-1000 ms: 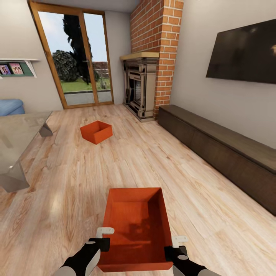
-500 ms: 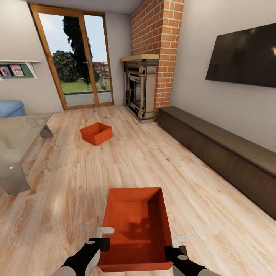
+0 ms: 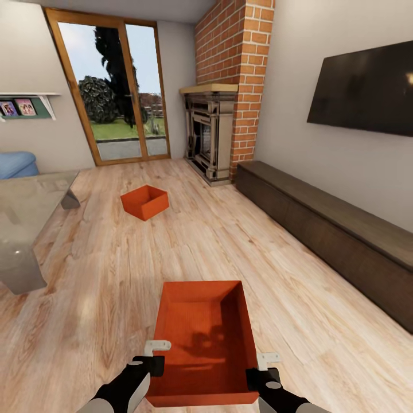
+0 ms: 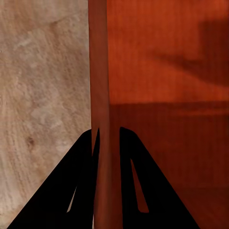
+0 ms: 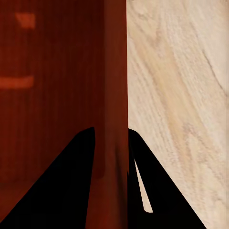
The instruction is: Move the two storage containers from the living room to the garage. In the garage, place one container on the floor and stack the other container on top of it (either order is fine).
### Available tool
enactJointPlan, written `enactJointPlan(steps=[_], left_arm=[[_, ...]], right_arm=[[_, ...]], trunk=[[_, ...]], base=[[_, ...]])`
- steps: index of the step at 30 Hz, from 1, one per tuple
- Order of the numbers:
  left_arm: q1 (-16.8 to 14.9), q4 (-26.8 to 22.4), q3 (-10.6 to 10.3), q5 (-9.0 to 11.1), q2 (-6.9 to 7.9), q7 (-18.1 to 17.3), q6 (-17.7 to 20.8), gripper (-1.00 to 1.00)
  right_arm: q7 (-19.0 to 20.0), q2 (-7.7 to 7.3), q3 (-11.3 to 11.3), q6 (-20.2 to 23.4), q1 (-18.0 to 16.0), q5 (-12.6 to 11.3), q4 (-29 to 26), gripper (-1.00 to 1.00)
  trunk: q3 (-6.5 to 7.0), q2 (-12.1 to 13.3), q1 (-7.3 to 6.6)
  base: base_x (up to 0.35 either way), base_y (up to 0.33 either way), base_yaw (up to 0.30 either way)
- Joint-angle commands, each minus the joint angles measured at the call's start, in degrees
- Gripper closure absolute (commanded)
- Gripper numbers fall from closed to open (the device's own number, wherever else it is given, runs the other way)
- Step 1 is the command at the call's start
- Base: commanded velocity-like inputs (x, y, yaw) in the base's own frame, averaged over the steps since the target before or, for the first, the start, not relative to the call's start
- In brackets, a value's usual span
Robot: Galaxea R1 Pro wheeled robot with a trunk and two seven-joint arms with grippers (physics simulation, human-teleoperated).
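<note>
the robot stands in the living room on a light wood-plank floor (image 3: 241, 252), holding one red-orange container (image 3: 203, 338) in front of its trunk, open top up. the left gripper (image 3: 152, 354) pinches the container's left wall near the close corner, and the right gripper (image 3: 265, 365) pinches the right wall opposite it. in the left wrist view the two dark fingers (image 4: 78, 186) straddle the thin wall of the held container (image 4: 162, 71), one on the outside over the planks, one inside the bin, both pressed onto the wall. the right wrist view shows the same grip: fingers (image 5: 157, 186) closed on either face of the wall of the held container (image 5: 52, 95), with floor beyond.

the second container (image 3: 144, 202) sits on the planks farther ahead and a little to the left, well apart from the held one, turned at an angle, open top up. a low table (image 3: 23, 229) stands at the left edge, near that second bin but not touching it, with a bit of blue sofa (image 3: 17, 162) behind it. straight ahead are wood-framed glass doors (image 3: 112, 92), beside them a brick chimney (image 3: 232, 63) with a fireplace (image 3: 209, 137). along the right wall runs a long dark low cabinet (image 3: 332, 229) under a black screen (image 3: 367, 89). a small shelf with photos (image 3: 23, 104) hangs on the left wall.
</note>
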Motion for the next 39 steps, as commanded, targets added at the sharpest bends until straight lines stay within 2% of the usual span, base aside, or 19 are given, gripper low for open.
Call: enactJointPlan(steps=[1,39], left_arm=[[0.0,0.0,-0.6,1.4,-0.01,0.0,0.3,1.0],[0.0,0.0,-0.7,1.4,-0.01,0.0,0.2,1.0]], right_arm=[[0.2,0.01,0.4,-0.2,0.0,-0.2,-0.1,1.0],[0.2,-0.04,0.4,-0.2,0.0,-0.2,-0.1,1.0]], trunk=[[0.14,0.4,-0.23],[6.96,15.6,-8.58]], base=[[0.0,0.0,0.0],[0.0,0.0,0.0]])
